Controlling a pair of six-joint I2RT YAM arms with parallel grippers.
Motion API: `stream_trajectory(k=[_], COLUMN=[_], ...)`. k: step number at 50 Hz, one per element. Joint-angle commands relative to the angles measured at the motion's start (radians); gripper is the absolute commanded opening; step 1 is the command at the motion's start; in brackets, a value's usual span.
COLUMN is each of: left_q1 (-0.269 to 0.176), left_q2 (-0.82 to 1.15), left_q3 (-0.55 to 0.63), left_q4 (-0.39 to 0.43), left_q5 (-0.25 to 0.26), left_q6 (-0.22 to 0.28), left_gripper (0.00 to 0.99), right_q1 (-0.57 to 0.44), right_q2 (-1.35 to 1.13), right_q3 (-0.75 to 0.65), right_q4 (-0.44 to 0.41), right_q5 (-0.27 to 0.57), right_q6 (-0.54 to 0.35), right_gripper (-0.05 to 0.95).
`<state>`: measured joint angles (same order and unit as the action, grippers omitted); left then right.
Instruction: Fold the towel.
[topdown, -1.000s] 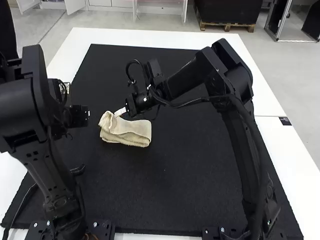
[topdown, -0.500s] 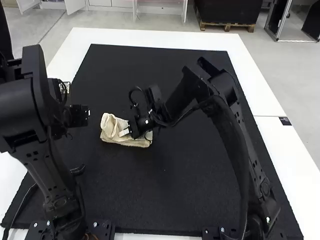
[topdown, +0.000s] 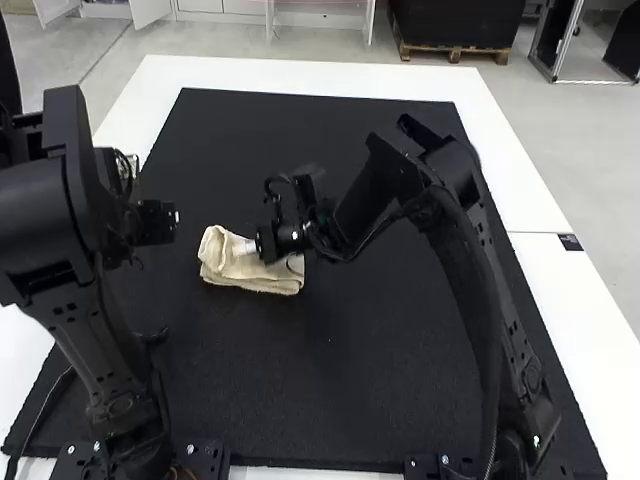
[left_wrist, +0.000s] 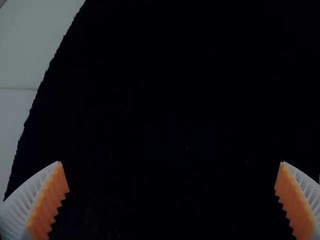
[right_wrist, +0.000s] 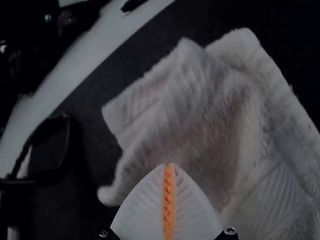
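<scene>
The cream towel (topdown: 255, 282) lies folded into a small bundle on the black mat, its left part raised and rumpled. Over its upper side, the right gripper (topdown: 242, 248) has its white fingertips against or just above the cloth. From the right wrist, the towel (right_wrist: 190, 115) shows loose layered folds beyond the right gripper (right_wrist: 170, 165), whose two fingers are pressed together with no cloth visible between them. Off to the towel's left, the left gripper (topdown: 160, 221) hangs over the mat. In its own wrist view the left gripper (left_wrist: 170, 162) is wide open above bare mat.
The black mat (topdown: 340, 370) covers most of the white table (topdown: 350, 75). The right arm reaches across the mat's middle from the right, and the left arm stands along the mat's left edge.
The right gripper has come from the towel's upper left end down over its middle, then shifted slightly back up and left. The towel's raised left part has changed shape a little. The left arm has barely moved.
</scene>
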<state>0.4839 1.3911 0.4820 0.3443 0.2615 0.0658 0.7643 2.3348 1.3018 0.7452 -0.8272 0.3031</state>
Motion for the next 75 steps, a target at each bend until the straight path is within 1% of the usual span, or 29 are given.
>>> stream_trajectory(k=[1, 13, 16, 19, 26, 32, 33, 35, 41, 43, 54, 64, 68, 72, 75], left_q1=[-0.01, -0.065, -0.088, -0.114, -0.189, -0.265, -0.283, -0.306, -0.389, -0.406, -0.407, -0.427, -0.441, -0.462, -0.482], left_q2=[-0.056, -0.124, -0.152, -0.176, -0.239, -0.305, -0.32, -0.339, -0.392, -0.412, -0.521, -0.624, -0.676, -0.727, -0.762], left_q3=[0.075, 0.165, 0.185, 0.201, 0.224, 0.228, 0.23, 0.231, 0.234, 0.234, 0.253, 0.254, 0.244, 0.227, 0.214], left_q4=[-0.007, -0.093, -0.111, -0.131, -0.172, -0.186, -0.192, -0.197, -0.215, -0.215, -0.22, -0.238, -0.242, -0.226, -0.209], left_q5=[0.015, 0.012, 0.012, 0.007, -0.018, -0.064, -0.076, -0.094, -0.136, -0.14, -0.143, -0.134, -0.116, -0.102, -0.1], left_q6=[-0.018, -0.044, -0.066, -0.069, -0.077, -0.08, -0.086, -0.098, -0.133, -0.144, -0.146, -0.15, -0.15, -0.176, -0.204], left_gripper=[0.969, 0.969, 0.969, 0.969, 0.969, 0.969, 0.969, 0.969, 0.969, 0.969, 0.966, 0.964, 0.964, 0.964, 0.961], right_q1=[-0.043, -0.105, -0.12, -0.134, -0.174, -0.214, -0.221, -0.24, -0.293, -0.315, -0.48, -0.668, -0.732, -0.781, -0.806], right_q2=[-0.16, -0.348, -0.407, -0.459, -0.591, -0.71, -0.732, -0.778, -0.893, -0.93, -1.178, -1.431, -1.517, -1.574, -1.602], right_q3=[0.013, -0.026, -0.044, -0.062, -0.114, -0.164, -0.171, -0.188, -0.233, -0.246, -0.332, -0.407, -0.438, -0.477, -0.504], right_q4=[0.025, 0.02, 0.019, 0.019, 0.02, 0.026, 0.026, 0.026, 0.025, 0.025, 0.025, 0.022, 0.017, 0.031, 0.04], right_q5=[-0.004, -0.001, -0.001, 0.002, 0.013, 0.016, 0.017, 0.022, 0.023, 0.023, 0.023, -0.006, -0.039, -0.05, -0.056], right_q6=[0.097, 0.097, 0.099, 0.103, 0.105, 0.128, 0.131, 0.146, 0.154, 0.156, 0.212, 0.343, 0.386, 0.449, 0.452], right_gripper=[0.0, 0.01, 0.01, 0.02, 0.03, 0.04, 0.04, 0.04, 0.04, 0.04, 0.05, 0.06, 0.07, 0.08, 0.08])
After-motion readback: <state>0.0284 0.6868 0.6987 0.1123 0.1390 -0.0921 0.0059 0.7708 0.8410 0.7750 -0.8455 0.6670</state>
